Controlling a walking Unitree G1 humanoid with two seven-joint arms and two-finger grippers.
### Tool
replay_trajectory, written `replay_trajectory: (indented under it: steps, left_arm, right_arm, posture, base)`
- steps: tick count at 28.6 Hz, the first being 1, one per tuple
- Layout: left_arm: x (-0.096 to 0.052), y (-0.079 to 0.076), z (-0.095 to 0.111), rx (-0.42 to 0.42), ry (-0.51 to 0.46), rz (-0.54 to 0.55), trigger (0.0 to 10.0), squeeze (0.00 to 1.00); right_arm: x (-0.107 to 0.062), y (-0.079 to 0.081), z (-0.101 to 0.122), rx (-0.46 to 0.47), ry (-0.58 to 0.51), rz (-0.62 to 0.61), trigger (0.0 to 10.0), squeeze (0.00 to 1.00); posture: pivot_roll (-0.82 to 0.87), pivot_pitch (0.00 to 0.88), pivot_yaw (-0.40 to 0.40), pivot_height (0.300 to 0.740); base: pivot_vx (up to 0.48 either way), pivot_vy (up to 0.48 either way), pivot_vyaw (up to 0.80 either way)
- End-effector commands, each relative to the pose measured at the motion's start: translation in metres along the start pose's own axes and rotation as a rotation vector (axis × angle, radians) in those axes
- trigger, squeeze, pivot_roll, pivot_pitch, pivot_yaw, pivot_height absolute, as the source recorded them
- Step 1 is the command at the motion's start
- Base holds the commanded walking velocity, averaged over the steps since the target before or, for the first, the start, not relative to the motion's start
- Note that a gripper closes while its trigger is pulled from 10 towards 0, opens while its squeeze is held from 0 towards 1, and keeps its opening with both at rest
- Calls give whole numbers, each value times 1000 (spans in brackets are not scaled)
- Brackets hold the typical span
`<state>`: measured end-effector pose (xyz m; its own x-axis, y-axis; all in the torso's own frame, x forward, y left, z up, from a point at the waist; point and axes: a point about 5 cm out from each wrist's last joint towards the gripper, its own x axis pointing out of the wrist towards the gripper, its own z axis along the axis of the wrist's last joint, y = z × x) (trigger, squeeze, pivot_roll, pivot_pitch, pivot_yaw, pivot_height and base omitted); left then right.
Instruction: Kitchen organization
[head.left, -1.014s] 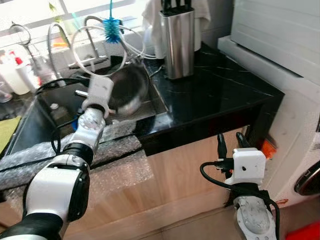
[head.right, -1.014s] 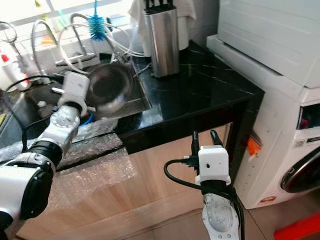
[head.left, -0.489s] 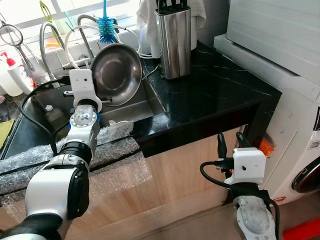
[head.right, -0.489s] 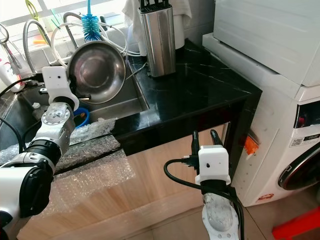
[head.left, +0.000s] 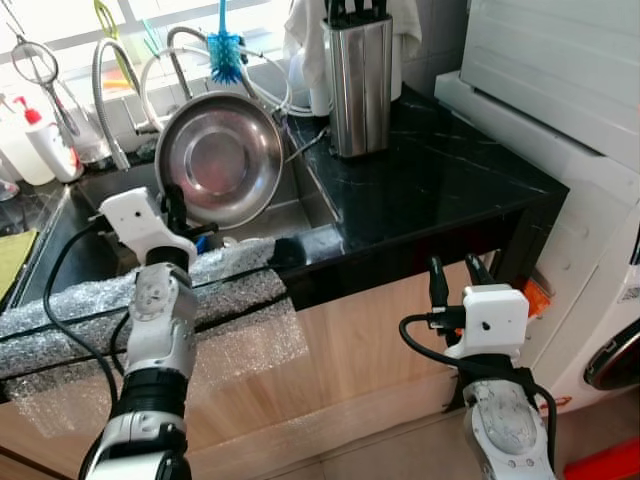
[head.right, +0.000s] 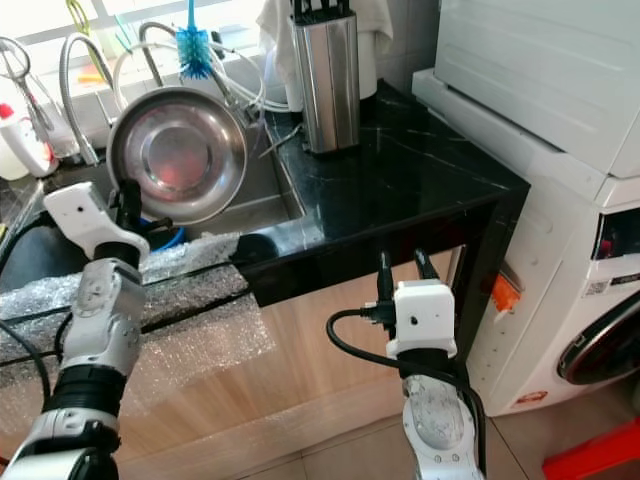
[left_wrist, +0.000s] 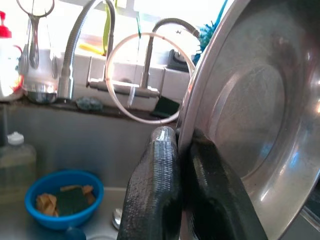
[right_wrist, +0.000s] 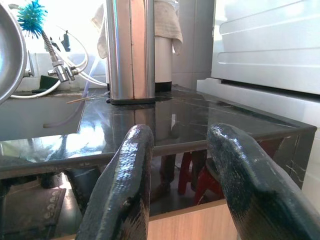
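The steel bowl stands on edge above the sink, its hollow facing me, pinched at the rim by my left gripper, whose two fingers are clamped tight on the metal. A blue dish holding what may be a sponge sits in the sink. My right gripper hangs below the black counter, fingers apart, holding nothing.

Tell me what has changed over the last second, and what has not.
The left gripper, shut on the rim of the steel bowl, has turned it upright, its inside now facing the camera. The left arm has drawn back toward the robot. The right gripper still hangs open below the black counter, and the knife block has not moved.
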<state>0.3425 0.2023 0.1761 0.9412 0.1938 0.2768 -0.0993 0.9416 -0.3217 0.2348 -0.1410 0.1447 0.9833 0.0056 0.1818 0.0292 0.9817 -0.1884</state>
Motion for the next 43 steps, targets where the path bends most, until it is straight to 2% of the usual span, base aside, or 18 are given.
replay_trajectory:
  steps: [1,3,27,31,35,43]
  left_arm:
    - [3,6,15,2,-37,-4,10000,0]
    - [4,12,21,-3,-38,3,10000,0]
    - [-1,11,26,-12,-1,1,10000,0]
    - [0,11,28,73,-36,26,10000,0]
    - [0,11,28,75,-36,31,10000,0]
    - [0,8,26,74,-32,31,10000,0]
  right_arm:
    - [3,1,1,9,1,5,10000,0]
    - [3,0,0,9,0,2,10000,0]
    - [4,0,0,9,0,2,10000,0]
    - [10,6,5,-4,-29,33,10000,0]
    - [10,7,5,-4,-30,36,10000,0]
    - [12,6,4,-2,-25,32,10000,0]
  posture:
    - [-126,0,144,740]
    - [-124,0,144,740]
    - [-124,0,144,740]
    - [-118,0,138,740]
    - [-121,0,138,740]
    - [-122,0,138,740]
  base:
    - [0,0,0]
    - [0,0,0]
    - [0,0,0]
    - [446,0,581]
    - [469,0,763]
    - [472,0,0]
